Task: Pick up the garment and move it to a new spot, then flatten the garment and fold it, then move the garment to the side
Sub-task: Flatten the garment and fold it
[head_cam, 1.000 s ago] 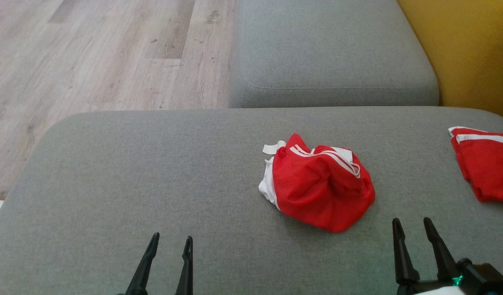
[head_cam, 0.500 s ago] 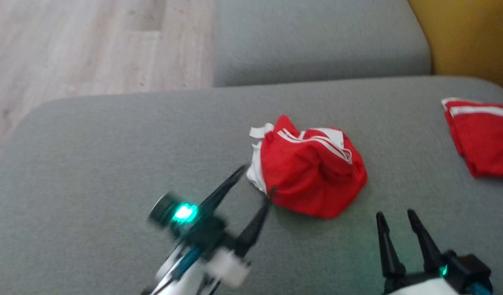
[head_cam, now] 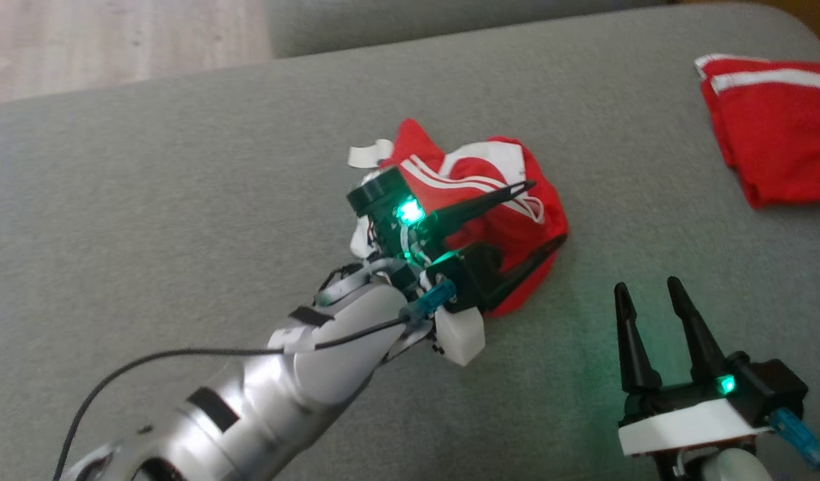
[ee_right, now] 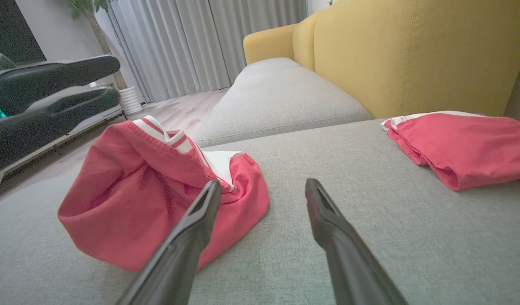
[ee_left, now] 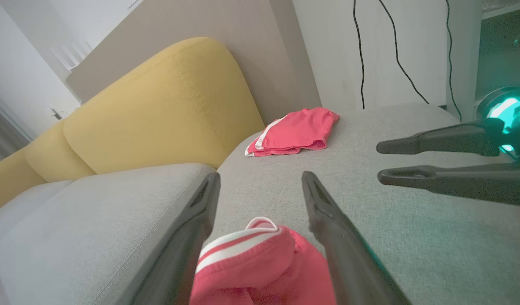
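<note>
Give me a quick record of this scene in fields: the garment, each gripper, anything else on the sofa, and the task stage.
garment: crumpled garment, red with white stripes, lying on the grey sofa cushion
left gripper: open, fingers on either side of the crumpled garment, not closed on it
right gripper: open, empty, over bare cushion beside the crumpled garment
other item: folded garment, red, lying apart at the right
task stage: pickup not yet done

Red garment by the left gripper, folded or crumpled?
Crumpled: the red garment sits bunched in a heap with its white stripes twisted.
</note>
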